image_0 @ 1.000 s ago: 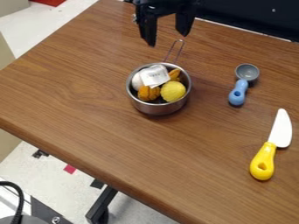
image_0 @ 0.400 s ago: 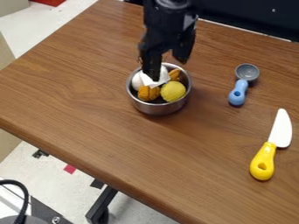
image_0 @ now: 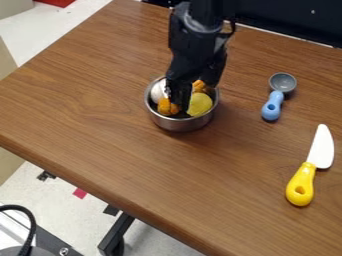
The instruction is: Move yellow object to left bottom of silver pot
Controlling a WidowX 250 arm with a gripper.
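Black gripper (image_0: 196, 96) down in the round silver metal pot (image_0: 179, 125), fingers spread! Lumpy orange piece (image_0: 166, 106), smooth white piece (image_0: 157, 93) crowding one fingertip; round yellow ball (image_0: 200, 105) beside it.

Shiny metal pot (image_0: 179, 124), wood-look tbl (image_0: 133, 150)

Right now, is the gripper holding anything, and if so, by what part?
Nothing looks held: the gripper has its fingers apart, one down in the silver pot beside the yellow object.
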